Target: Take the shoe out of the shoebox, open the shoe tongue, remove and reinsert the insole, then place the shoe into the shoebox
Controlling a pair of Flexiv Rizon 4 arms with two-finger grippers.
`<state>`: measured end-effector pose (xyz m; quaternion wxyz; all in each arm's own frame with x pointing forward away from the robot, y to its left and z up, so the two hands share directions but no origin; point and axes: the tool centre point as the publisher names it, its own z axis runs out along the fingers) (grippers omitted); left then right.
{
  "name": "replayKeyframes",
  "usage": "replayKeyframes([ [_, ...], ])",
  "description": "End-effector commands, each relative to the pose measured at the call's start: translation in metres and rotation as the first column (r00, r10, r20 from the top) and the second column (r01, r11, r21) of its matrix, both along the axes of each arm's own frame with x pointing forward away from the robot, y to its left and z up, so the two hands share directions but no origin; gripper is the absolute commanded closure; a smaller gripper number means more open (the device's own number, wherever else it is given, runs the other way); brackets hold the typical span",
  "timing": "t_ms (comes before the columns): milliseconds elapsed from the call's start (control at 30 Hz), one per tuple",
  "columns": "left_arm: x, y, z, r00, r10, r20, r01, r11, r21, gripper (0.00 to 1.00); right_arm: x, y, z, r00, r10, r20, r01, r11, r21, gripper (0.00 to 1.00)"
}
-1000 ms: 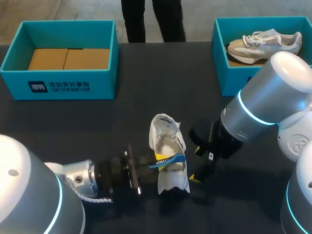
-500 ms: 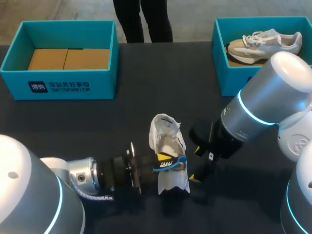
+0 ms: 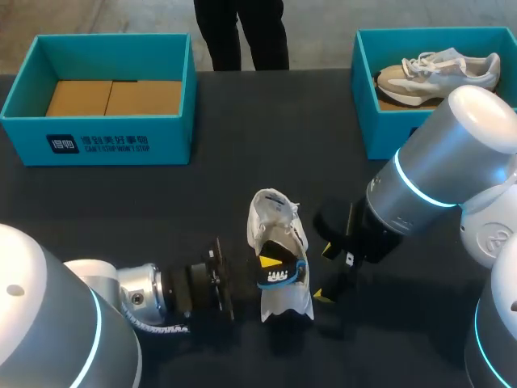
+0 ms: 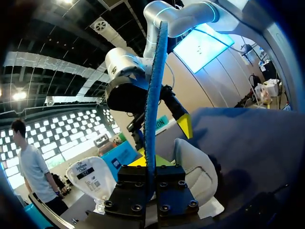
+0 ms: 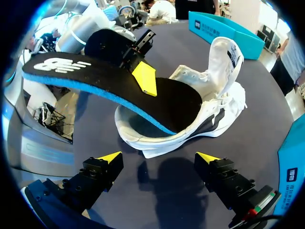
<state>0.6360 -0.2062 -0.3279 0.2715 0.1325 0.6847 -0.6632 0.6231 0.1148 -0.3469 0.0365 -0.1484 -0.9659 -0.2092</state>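
Sitting mid-worktop (image 3: 210,202) is the white shoe (image 3: 279,234), tongue flipped up. The left claw (image 3: 266,271) is pinched on the blue-edged insole (image 5: 109,86), which has one end down in the shoe and the rest sticking out at a tilt (edge-on in the left wrist view). The right claw (image 5: 158,157) hangs spread wide just beside the shoe, not touching it. Farther back there's a teal shoebox (image 3: 105,141) on the left, and a second teal box (image 3: 367,97) on the right with a beige shoe (image 3: 436,69) inside.
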Motion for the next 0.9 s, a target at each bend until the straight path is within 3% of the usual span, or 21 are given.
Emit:
replayKeyframes([
  [33,0.005,-0.005,-0.004,1.0,-0.008,0.011,0.008,1.0,0.017,1.0,-0.001,0.001,0.0,1.0,-0.002,0.003,0.002,1.0,-0.003,0.0],
  [500,0.013,-0.006,-0.014,0.999,0.006,0.045,-0.01,0.995,0.096,1.0,-0.001,0.001,0.0,1.0,-0.002,0.003,0.002,1.0,-0.003,0.0],
  [900,0.007,-0.002,-0.011,0.999,0.003,0.045,-0.009,0.991,0.135,1.0,-0.001,0.001,0.0,1.0,-0.002,0.003,0.002,1.0,-0.003,0.0],
])
